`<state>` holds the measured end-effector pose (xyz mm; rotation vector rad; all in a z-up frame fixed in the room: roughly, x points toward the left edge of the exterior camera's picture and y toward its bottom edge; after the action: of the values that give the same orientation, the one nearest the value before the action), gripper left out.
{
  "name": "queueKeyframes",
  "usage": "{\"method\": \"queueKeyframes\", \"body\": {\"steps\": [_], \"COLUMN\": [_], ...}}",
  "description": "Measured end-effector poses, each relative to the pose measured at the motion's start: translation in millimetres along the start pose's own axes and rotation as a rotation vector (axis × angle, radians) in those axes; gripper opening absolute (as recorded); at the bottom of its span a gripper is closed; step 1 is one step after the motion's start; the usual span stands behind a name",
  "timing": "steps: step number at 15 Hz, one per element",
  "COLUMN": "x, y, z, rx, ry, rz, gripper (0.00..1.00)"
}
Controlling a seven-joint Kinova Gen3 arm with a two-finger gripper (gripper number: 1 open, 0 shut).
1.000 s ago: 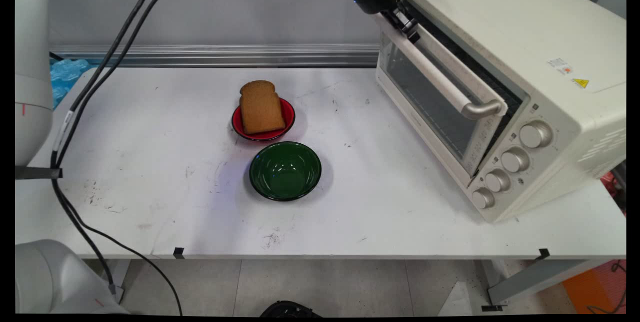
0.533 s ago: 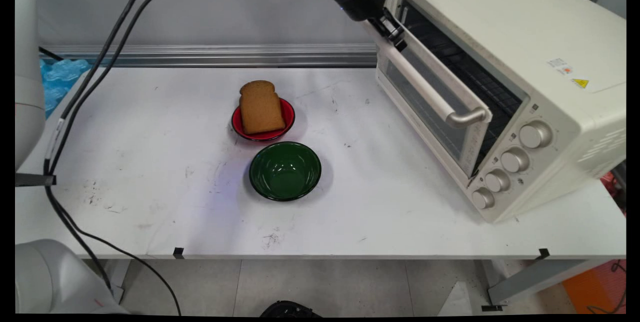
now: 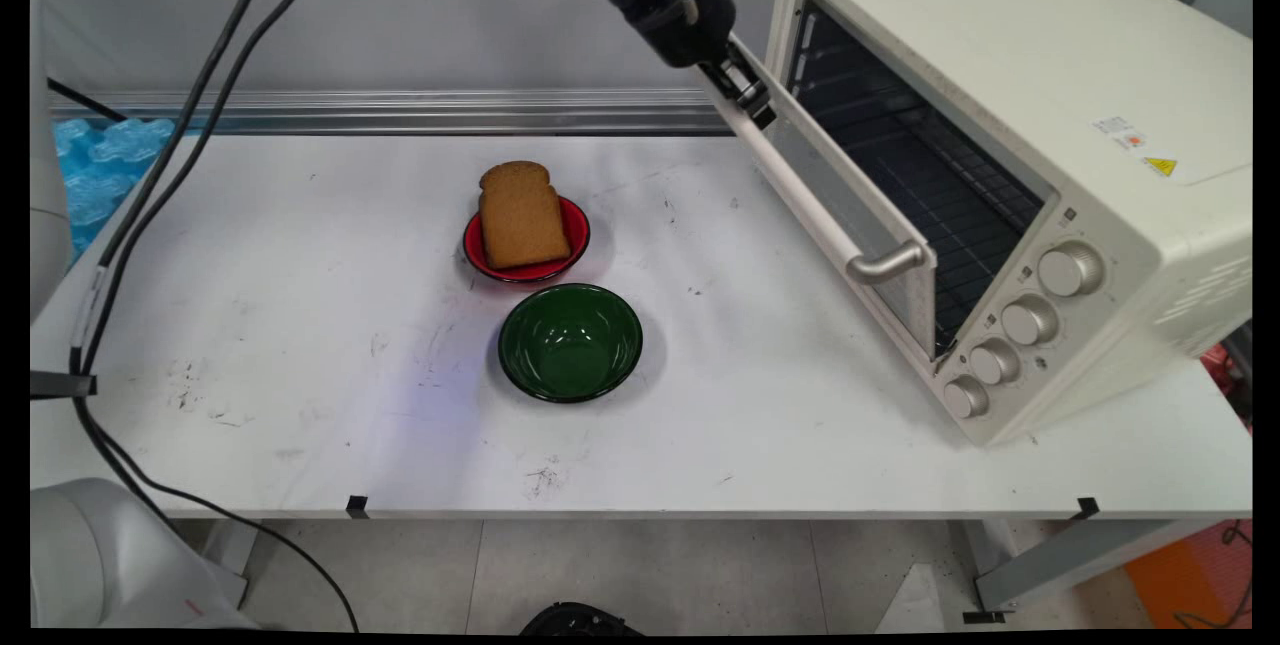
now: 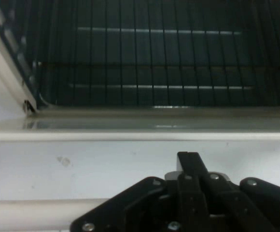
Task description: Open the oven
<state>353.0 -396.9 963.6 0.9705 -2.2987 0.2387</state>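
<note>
A cream toaster oven (image 3: 1010, 65) stands at the table's right, its glass door (image 3: 860, 215) swung partly down. My gripper (image 3: 747, 95) is shut and hooked behind the far end of the door's long handle (image 3: 800, 190). In the hand view the black gripper (image 4: 190, 166) sits over the pale handle bar (image 4: 34, 215). Beyond it lie the door's inner face (image 4: 106, 159) and the wire rack (image 4: 154, 63) in the dark oven cavity. A slice of brown bread (image 3: 521, 215) lies on a small red plate (image 3: 577, 225) mid-table, left of the oven.
An empty green bowl (image 3: 570, 340) sits just in front of the red plate. Several knobs (image 3: 1030, 320) line the oven's right front. Black cables (image 3: 150, 215) hang down the left side. Blue packing material (image 3: 95, 155) lies at the far left edge.
My gripper has moved left and down, hooked behind the handle. The oven door has swung further open, and the rack inside now shows.
</note>
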Motion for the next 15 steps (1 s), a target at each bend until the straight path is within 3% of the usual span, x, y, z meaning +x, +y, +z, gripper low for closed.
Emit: {"method": "queueKeyframes", "body": {"steps": [15], "x": [-61], "y": [7], "z": [-7], "rx": [-0.027], "ry": [-0.093], "rz": [-0.004], "gripper": [0.00]}}
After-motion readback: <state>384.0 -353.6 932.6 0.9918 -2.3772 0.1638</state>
